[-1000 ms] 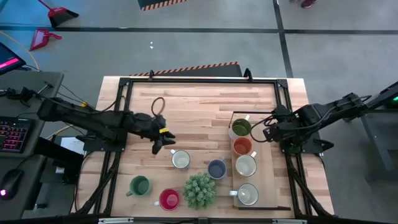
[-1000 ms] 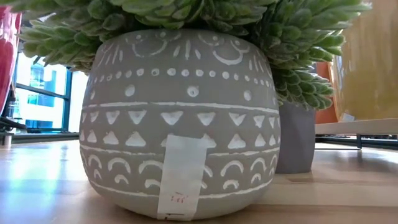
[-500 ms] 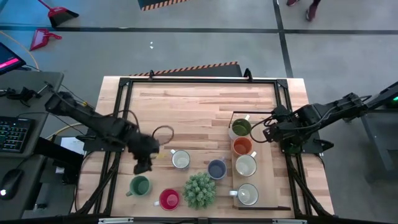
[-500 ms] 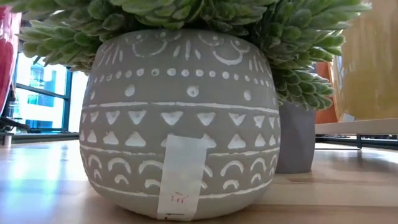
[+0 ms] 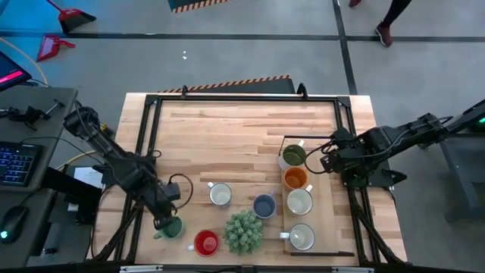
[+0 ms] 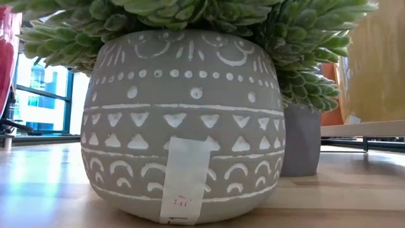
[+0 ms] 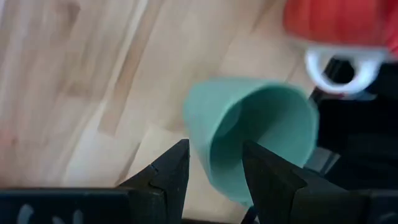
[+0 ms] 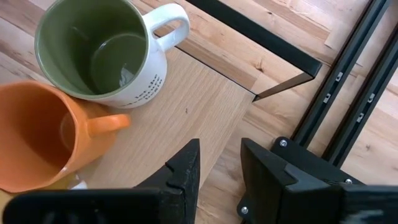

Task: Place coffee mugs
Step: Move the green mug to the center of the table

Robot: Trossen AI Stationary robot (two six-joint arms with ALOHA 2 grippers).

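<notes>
The green mug [image 5: 173, 227] stands on its base near the table's near-left corner. My left gripper [image 5: 162, 220] hangs over it, open and pointing steeply down. In the left wrist view its fingers [image 7: 173, 171] stand to either side of the side wall of the green mug [image 7: 249, 134], apart from it. The red mug [image 5: 205, 243], a white mug [image 5: 220, 195] and the blue-grey mug [image 5: 264, 205] stand loose on the table. The olive green mug [image 5: 293, 155], the orange mug [image 5: 295, 178] and two white mugs [image 5: 299, 202] stand on the wooden tray [image 5: 326, 227]. My right gripper [image 8: 214, 168] waits open over the tray's far right corner.
A spiky green plant [image 5: 243, 231] in a patterned grey pot [image 6: 183, 120] stands between the red and blue-grey mugs and fills the low view. A black frame [image 5: 151, 136] runs around the tabletop. The far half of the table [image 5: 235, 125] left of the tray is bare wood.
My left gripper has swung from the table's middle toward the near-left corner, ending over the green mug. It has tipped from a flatter reach to pointing steeply down. The mugs have not moved.
</notes>
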